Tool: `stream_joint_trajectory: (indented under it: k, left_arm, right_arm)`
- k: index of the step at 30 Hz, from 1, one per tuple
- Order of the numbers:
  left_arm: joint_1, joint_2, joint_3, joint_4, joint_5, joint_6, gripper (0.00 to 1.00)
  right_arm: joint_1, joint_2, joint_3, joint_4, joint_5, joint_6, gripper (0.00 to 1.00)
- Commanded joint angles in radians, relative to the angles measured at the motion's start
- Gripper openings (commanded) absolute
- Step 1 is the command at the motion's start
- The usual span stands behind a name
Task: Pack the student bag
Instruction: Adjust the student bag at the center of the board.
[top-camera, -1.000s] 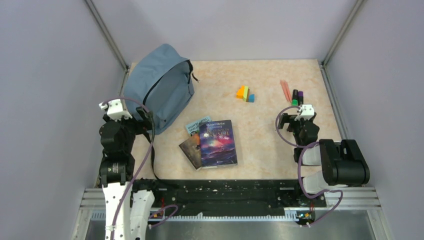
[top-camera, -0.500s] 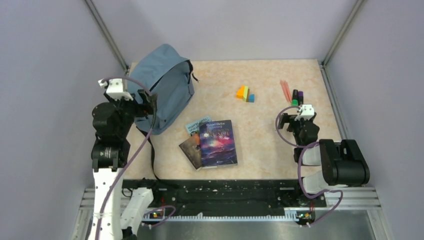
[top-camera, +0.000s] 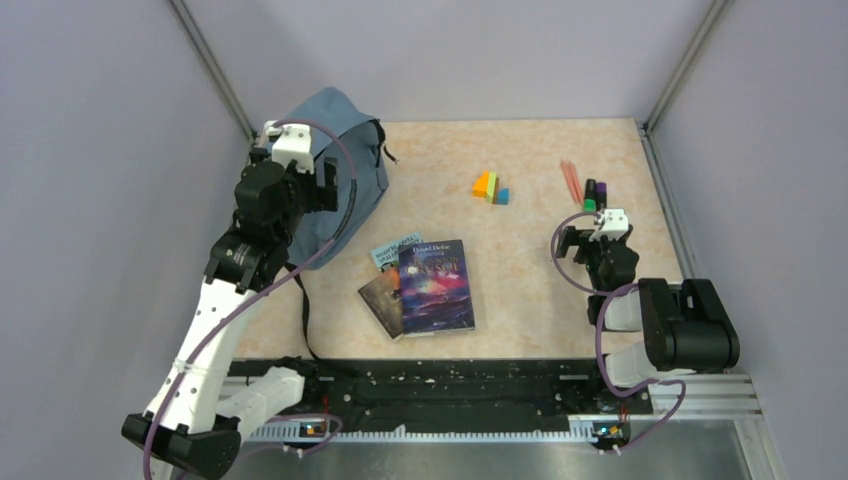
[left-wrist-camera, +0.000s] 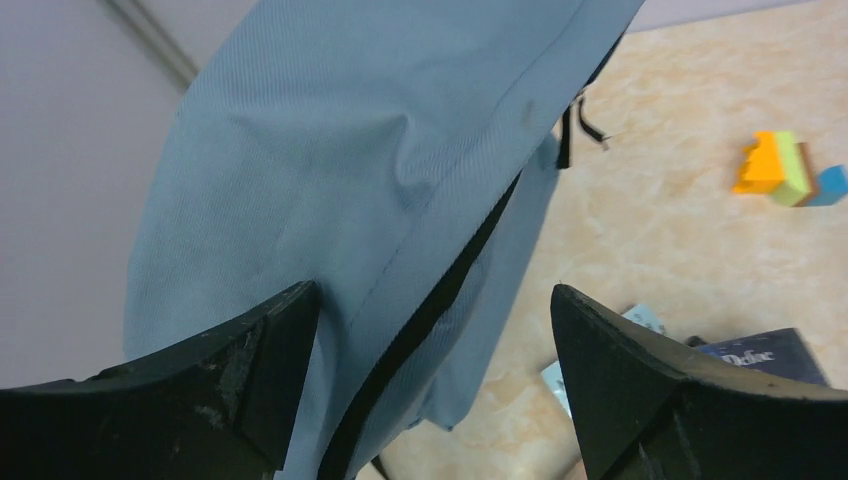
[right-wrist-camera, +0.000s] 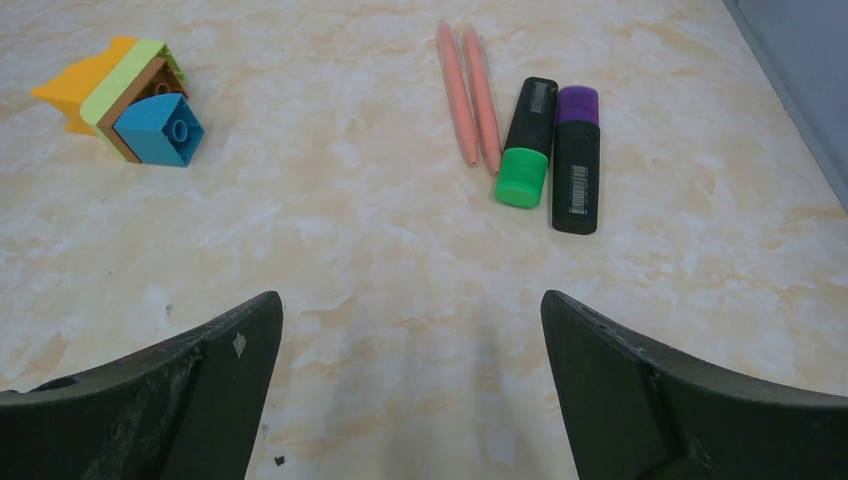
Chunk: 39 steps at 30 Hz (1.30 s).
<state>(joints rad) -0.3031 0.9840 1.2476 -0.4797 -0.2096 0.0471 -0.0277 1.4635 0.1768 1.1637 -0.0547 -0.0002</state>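
The student bag (top-camera: 345, 165), dusty-blue with a black zipper (left-wrist-camera: 440, 290), lies at the table's far left corner. My left gripper (top-camera: 318, 190) hovers over its near half, open, with the zipper line and blue fabric (left-wrist-camera: 330, 150) between the fingers and nothing held. A dark blue book (top-camera: 436, 287) lies mid-table on top of a teal book (top-camera: 392, 250) and a brown one (top-camera: 381, 303). My right gripper (top-camera: 585, 245) stands open above bare tabletop at the right; in its wrist view the gripper (right-wrist-camera: 410, 300) holds nothing.
A stack of coloured blocks (top-camera: 491, 187) sits behind the books. At the far right lie two orange pencils (right-wrist-camera: 470, 90), a green-capped marker (right-wrist-camera: 530, 140) and a purple-capped marker (right-wrist-camera: 577, 160). Grey walls close in left, right and back. A black bag strap (top-camera: 303, 310) trails toward the near edge.
My left arm has lifted from beside the bag's near-left side and reached forward over the bag. The right arm has not moved.
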Motion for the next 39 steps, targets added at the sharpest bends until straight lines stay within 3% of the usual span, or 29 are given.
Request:
stream_joint_trajectory:
  k: [1, 3, 10, 16, 22, 27, 31, 34, 36, 39]
  left_arm:
    - [-0.01, -0.046, -0.064, 0.065, -0.145, 0.066, 0.91]
    - [-0.01, -0.057, -0.088, 0.089, -0.133, 0.067, 0.88]
    - [-0.01, -0.066, -0.107, 0.11, -0.116, 0.069, 0.59]
    - [-0.01, -0.074, -0.108, 0.119, -0.108, 0.062, 0.33]
    - [-0.009, -0.088, -0.088, 0.119, -0.1, 0.039, 0.0]
    - [-0.01, -0.12, -0.109, 0.136, -0.082, 0.035, 0.0]
    - [-0.01, -0.157, -0.15, 0.168, -0.038, 0.034, 0.0]
    - [-0.01, -0.189, -0.165, 0.187, -0.003, 0.034, 0.0]
    - [-0.01, -0.201, -0.174, 0.193, 0.001, 0.032, 0.0]
    - [-0.009, -0.21, -0.194, 0.209, 0.024, 0.021, 0.0]
  right_arm:
    - [-0.006, -0.006, 0.008, 0.057, -0.022, -0.007, 0.99]
    - [-0.005, -0.006, 0.008, 0.058, -0.02, -0.007, 0.99]
    - [-0.005, -0.006, 0.007, 0.057, -0.02, -0.007, 0.99]
    - [-0.005, -0.007, 0.009, 0.056, -0.019, -0.007, 0.99]
    - [0.013, -0.025, 0.013, 0.032, 0.018, -0.008, 0.99]
    - [0.022, -0.199, 0.115, -0.287, 0.155, 0.04, 0.99]
    - [0.022, -0.376, 0.17, -0.46, 0.223, 0.207, 0.99]
    - [0.022, -0.496, 0.218, -0.592, 0.172, 0.36, 0.99]
    - [0.022, -0.545, 0.247, -0.631, 0.048, 0.357, 0.99]
    - [0.022, -0.577, 0.237, -0.556, -0.103, 0.418, 0.99]
